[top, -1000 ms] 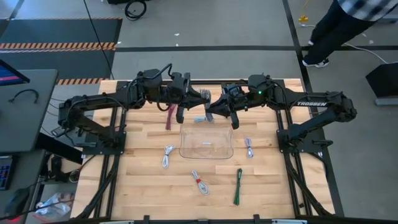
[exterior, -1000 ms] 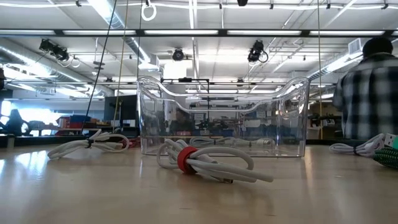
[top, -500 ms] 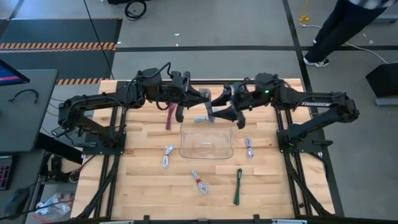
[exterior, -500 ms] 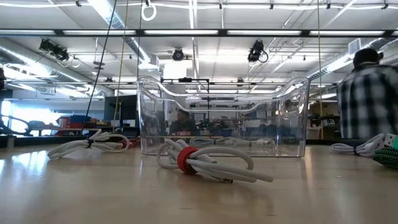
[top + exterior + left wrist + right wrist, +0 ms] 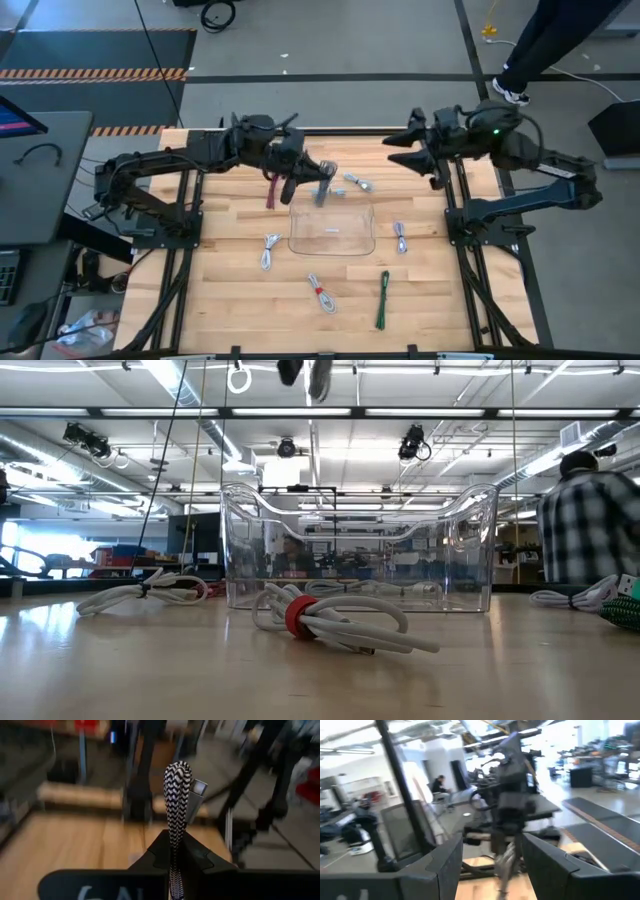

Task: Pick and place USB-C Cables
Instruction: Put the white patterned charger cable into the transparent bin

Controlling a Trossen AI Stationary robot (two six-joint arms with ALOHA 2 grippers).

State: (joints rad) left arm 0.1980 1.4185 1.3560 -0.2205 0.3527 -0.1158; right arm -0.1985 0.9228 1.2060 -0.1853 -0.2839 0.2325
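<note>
Braided black-and-white cable [image 5: 178,800] sticks up, clamped in left end effector [image 5: 172,854].

Glossy clear plastic tray [image 5: 332,232] – wood-plank table [image 5: 230,290] – woven braided cable [image 5: 176,795].

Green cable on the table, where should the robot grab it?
Around its middle, straight down from above. The green cable lies flat on the table as a long thin bundle with bare wood either side, so fingers can close across its narrow width. The right gripper is open and empty; the left gripper holds a braided cable.
</note>
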